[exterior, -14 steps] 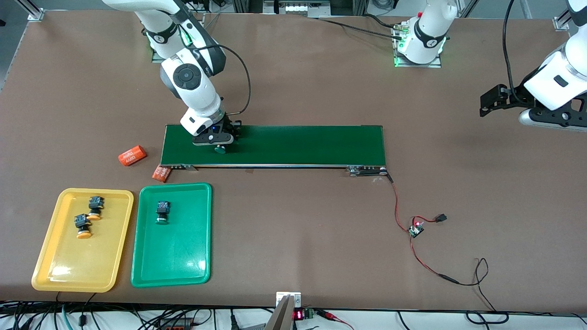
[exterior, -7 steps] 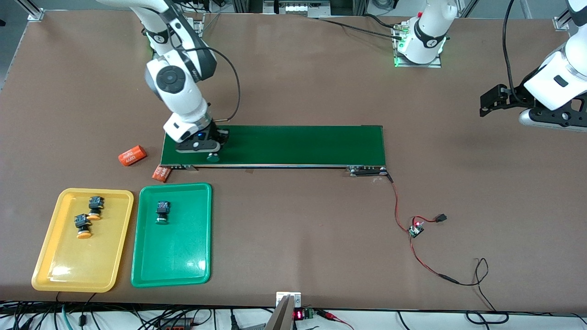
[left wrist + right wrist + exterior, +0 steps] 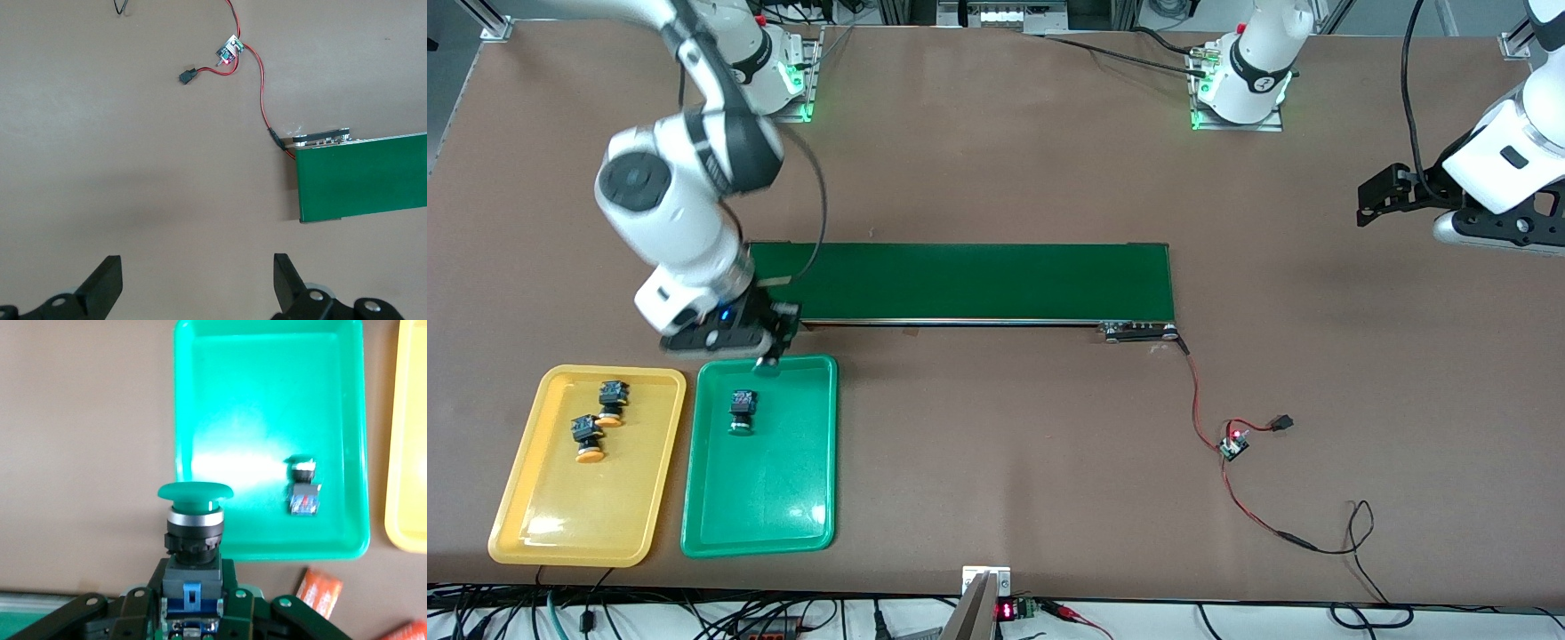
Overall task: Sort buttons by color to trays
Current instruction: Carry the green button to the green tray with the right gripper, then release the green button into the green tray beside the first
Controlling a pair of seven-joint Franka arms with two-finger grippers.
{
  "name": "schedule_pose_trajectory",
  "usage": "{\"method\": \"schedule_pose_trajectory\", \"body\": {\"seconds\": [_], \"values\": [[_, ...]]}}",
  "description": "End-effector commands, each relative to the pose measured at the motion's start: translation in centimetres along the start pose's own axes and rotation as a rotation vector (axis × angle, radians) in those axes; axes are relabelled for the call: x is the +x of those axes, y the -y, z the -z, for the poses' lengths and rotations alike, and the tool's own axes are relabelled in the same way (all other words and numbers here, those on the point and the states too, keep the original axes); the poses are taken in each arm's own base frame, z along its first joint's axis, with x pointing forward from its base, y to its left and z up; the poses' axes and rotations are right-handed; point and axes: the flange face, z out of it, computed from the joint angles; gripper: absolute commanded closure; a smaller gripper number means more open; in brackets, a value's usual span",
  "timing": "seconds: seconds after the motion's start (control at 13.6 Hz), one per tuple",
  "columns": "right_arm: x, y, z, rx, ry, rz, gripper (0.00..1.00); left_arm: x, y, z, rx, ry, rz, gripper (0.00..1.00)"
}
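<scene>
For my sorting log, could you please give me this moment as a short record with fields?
right tool: shut on green button, over the green tray's edge nearest the belt
left tool: open, waiting over bare table
green tray: one green button
yellow tray: two yellow buttons
belt: no buttons on it
</scene>
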Motion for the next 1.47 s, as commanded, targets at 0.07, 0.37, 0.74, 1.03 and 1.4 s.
{"method": "schedule_pose_trajectory", "body": {"seconds": [0.07,0.37,0.74,1.03,1.4], "values": [[4.7,-1.6,-7.8,0.037,-0.031,0.014,1.0,0.3,-0.1,0.5,0.011,0.006,0.005,0.0],[5.1,-3.7,-14.4,0.062,-0.138,0.025,1.0,0.3,-0.2,0.5,0.011,0.006,0.004,0.0],[4.8,-3.6,-14.9,0.063,-0.127,0.025,0.29,0.3,-0.2,0.5,0.011,0.006,0.004,0.0],[4.8,-4.5,-12.9,0.031,-0.107,0.024,0.02,0.3,-0.1,0.5,0.011,0.006,0.005,0.0],[3.3,-6.1,0.9,-0.058,0.106,-0.017,0.0,0.3,-0.2,0.5,0.011,0.004,0.005,0.0]]}}
